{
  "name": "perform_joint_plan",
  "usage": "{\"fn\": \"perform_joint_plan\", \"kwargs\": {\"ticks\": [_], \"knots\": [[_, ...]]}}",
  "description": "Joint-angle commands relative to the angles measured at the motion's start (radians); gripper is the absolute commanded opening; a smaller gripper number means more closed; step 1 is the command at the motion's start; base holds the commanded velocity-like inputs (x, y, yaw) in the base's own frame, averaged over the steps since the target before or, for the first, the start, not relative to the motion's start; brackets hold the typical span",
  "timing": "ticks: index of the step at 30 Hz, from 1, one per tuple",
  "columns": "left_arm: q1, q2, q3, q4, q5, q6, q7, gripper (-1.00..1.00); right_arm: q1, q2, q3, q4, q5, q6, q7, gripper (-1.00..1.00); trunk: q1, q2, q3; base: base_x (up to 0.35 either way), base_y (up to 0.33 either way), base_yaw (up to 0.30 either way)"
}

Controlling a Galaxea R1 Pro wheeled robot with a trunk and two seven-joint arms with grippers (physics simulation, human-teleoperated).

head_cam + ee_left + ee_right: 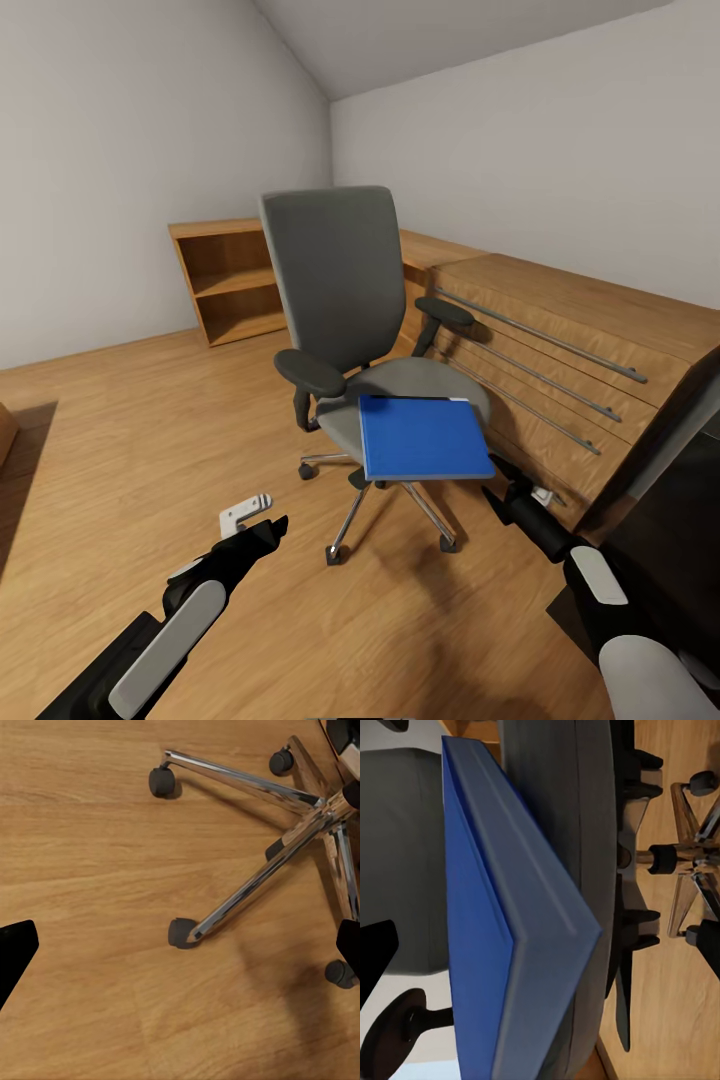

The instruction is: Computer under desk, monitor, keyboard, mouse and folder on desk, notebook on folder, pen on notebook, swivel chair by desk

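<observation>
One swivel chair (pixel 350 330), one folder (pixel 424 437), two oak units — bookshelf (pixel 228 280), drawer unit (pixel 560 370).

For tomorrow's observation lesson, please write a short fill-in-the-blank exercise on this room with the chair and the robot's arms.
1. The folder lying on the swivel chair is coloured ____.
2. The folder rests on the chair's ____.
3. The chair's castors stand on a floor made of ____.
4. The right gripper is nearest the folder's corner; its jaws are ____.

Missing words: blue; seat; wood; open
</observation>
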Motion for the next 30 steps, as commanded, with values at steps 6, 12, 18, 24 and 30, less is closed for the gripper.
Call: {"fn": "perform_joint_plan", "kwargs": {"ticks": [6,12,18,24,30], "knots": [[-0.001,0.001,-0.002,-0.001,0.004,0.001,0.007,1.00,-0.001,0.001,0.001,0.001,-0.003,0.007,0.001,1.00,0.000,0.000,-0.001,0.036,0.029,0.000],[-0.001,0.002,-0.002,-0.001,0.005,0.001,0.007,1.00,-0.001,0.001,0.002,0.002,-0.003,0.007,0.001,1.00,0.000,0.000,-0.001,0.099,0.079,0.000],[-0.001,0.002,-0.002,-0.001,0.006,0.001,0.007,1.00,-0.001,0.001,0.002,0.002,-0.003,0.007,0.000,1.00,0.000,0.000,-0.001,0.016,0.013,0.000],[-0.001,0.002,-0.002,-0.001,0.007,0.001,0.007,1.00,-0.001,0.001,0.002,0.002,-0.003,0.007,0.001,1.00,0.000,0.000,-0.001,0.002,0.001,0.000],[-0.001,0.002,-0.002,-0.001,0.008,0.001,0.007,1.00,-0.001,0.001,0.004,0.002,-0.003,0.010,-0.001,1.00,0.000,0.000,-0.001,0.000,0.000,0.000]]}}
